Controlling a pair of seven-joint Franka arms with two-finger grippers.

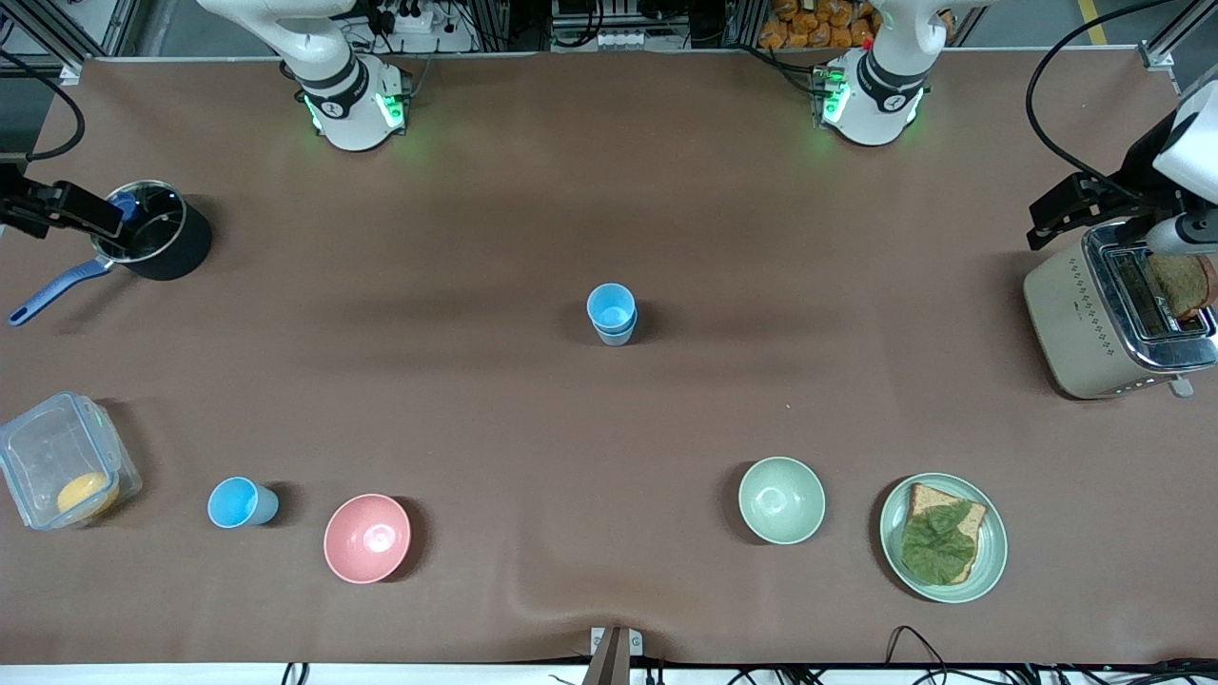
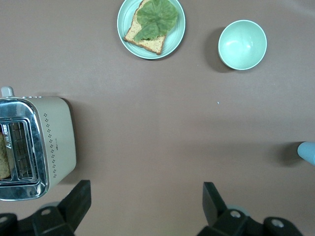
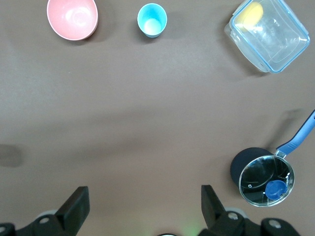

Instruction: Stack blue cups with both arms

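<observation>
Toward the right arm's end of the table: black saucepan (image 1: 152, 243) with glass lid and blue handle, and nearer the front camera a clear plastic container (image 1: 59, 473) holding something yellow. Pink bowl (image 1: 367, 538) along the near edge. Pale green bowl (image 1: 781, 499) also near that edge, just beside a green plate (image 1: 990, 557) bearing toast topped with a green leaf (image 1: 937, 542). At the left arm's end, a cream toaster (image 1: 1070, 328) with a slice of bread upright in one slot.
</observation>
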